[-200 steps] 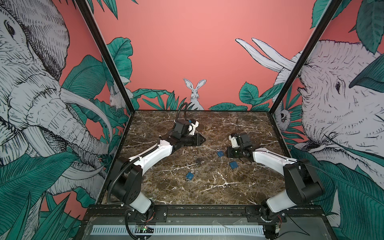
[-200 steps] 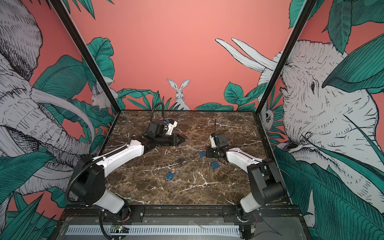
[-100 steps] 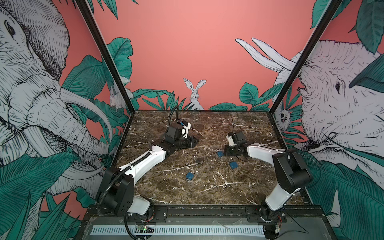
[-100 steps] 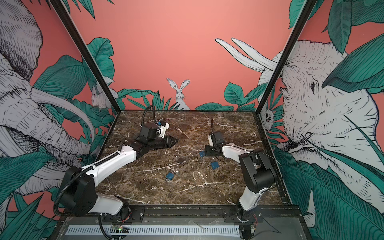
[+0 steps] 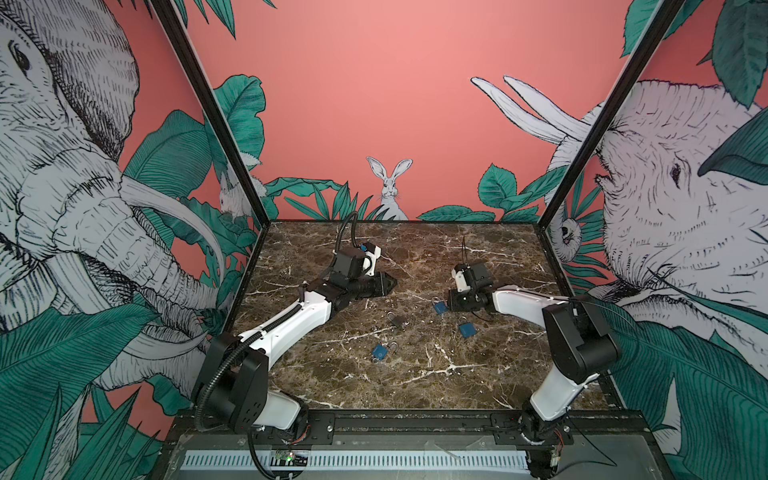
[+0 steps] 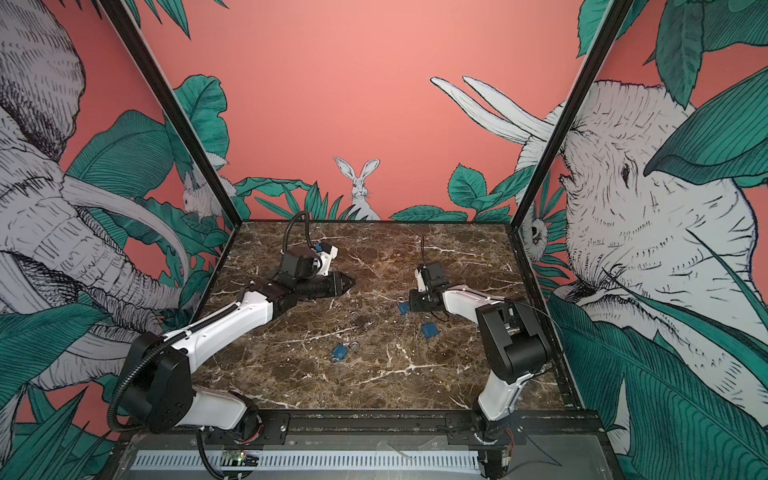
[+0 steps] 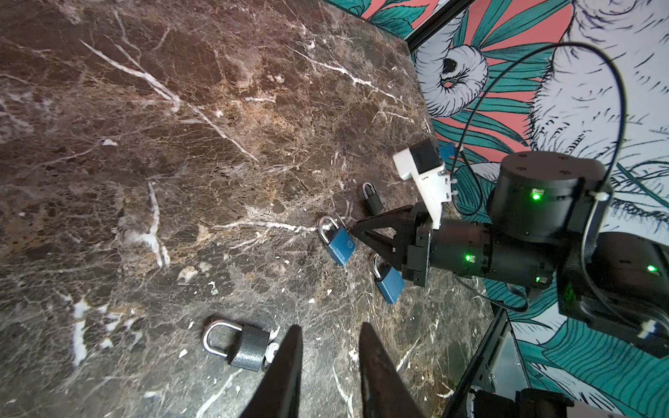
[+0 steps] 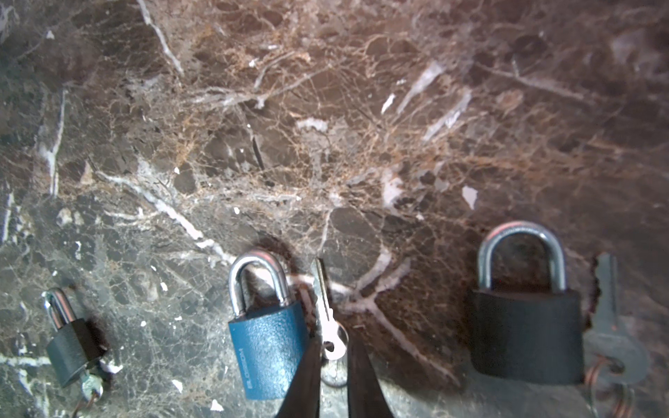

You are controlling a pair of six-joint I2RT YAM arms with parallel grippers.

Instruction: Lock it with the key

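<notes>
A blue padlock (image 8: 268,347) lies flat on the marble, shackle closed, with a small silver key (image 8: 327,318) flat alongside it. My right gripper (image 8: 335,347) is low over them, its jaws a narrow gap apart with the key's head lying in that gap. In both top views the right gripper (image 5: 451,298) (image 6: 411,305) sits at this blue padlock (image 5: 439,307). My left gripper (image 7: 329,343) hovers open and empty next to a dark grey padlock (image 7: 246,349); in a top view the left gripper (image 5: 388,284) is left of centre.
A black padlock (image 8: 525,333) with its own key (image 8: 608,325) lies beside the blue one. Two more blue padlocks (image 5: 467,329) (image 5: 380,352) and the dark grey padlock (image 5: 397,321) are scattered mid-table. Patterned walls close in the marble table (image 5: 415,386).
The left gripper drew back a little to the left. The right gripper edged left to the blue padlock, and its jaws, shut before, have parted slightly.
</notes>
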